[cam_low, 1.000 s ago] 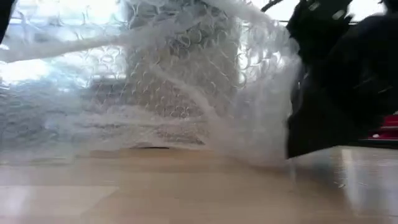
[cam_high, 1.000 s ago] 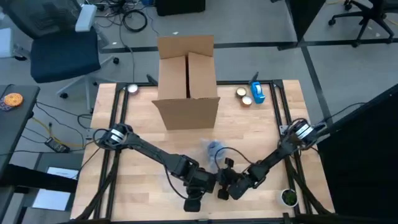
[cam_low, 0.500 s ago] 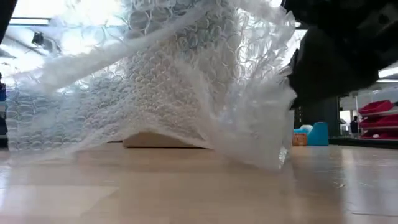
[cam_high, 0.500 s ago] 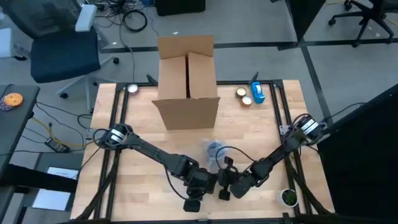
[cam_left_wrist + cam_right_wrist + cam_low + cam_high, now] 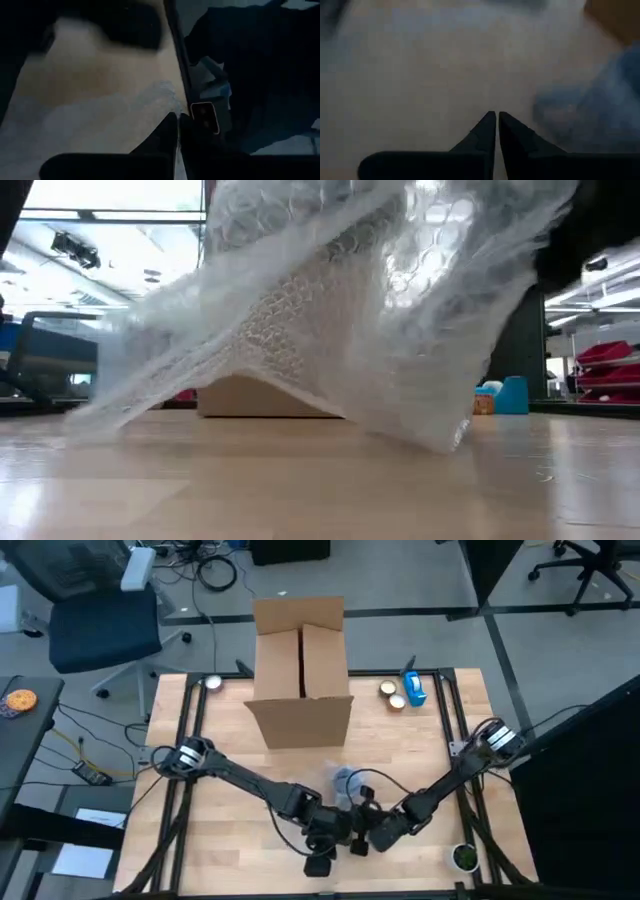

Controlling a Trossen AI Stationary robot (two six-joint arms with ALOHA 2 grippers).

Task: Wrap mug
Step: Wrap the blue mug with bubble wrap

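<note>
My grippers have lifted the bubble wrap (image 5: pixel 340 320) higher off the desk (image 5: pixel 300 480), uncovering the cardboard box (image 5: pixel 255 395) behind it. Left gripper (image 5: pixel 335 830) and right gripper (image 5: pixel 362 832) each pinch the sheet, fingers pressed together, in front of the box. I see the tape dispenser as a blue shape to the right of the plastic.

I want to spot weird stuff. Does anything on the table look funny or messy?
Nothing looks broken or spilled. The oddest thing is the bubble wrap: it is lifted in a crumpled, tent-like drape with only its lower edges touching the table. Both end effectors, left and right, meet at it near the front edge.
</note>
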